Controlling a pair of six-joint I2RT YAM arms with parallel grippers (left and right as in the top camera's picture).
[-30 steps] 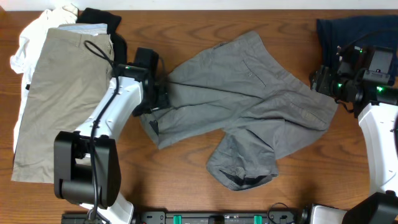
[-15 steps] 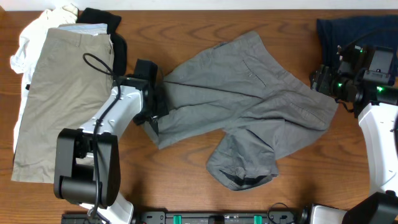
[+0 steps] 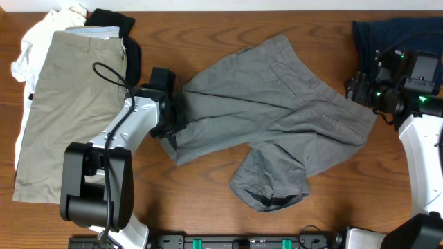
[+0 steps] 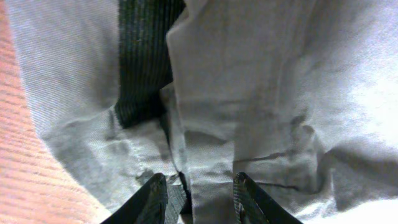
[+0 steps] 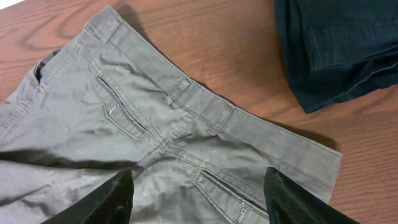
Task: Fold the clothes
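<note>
Jaws apart both; left gripper (image 4: 198, 186) seemingly straddles grey shorts (image 4: 280, 93), right gripper (image 5: 199, 186) near navy piece (image 5: 336, 43).

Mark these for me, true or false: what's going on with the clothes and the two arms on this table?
1. The grey shorts lie neatly folded. False: they are spread out and rumpled, with one leg twisted under.
2. The khaki shorts lie at the left of the table, on top of a white garment. True.
3. The right gripper holds the navy garment. False: it is open over the grey shorts' waistband, and the navy garment lies apart, beside it.
4. The left gripper is at the grey shorts' left edge, with grey cloth between its fingers. True.
</note>
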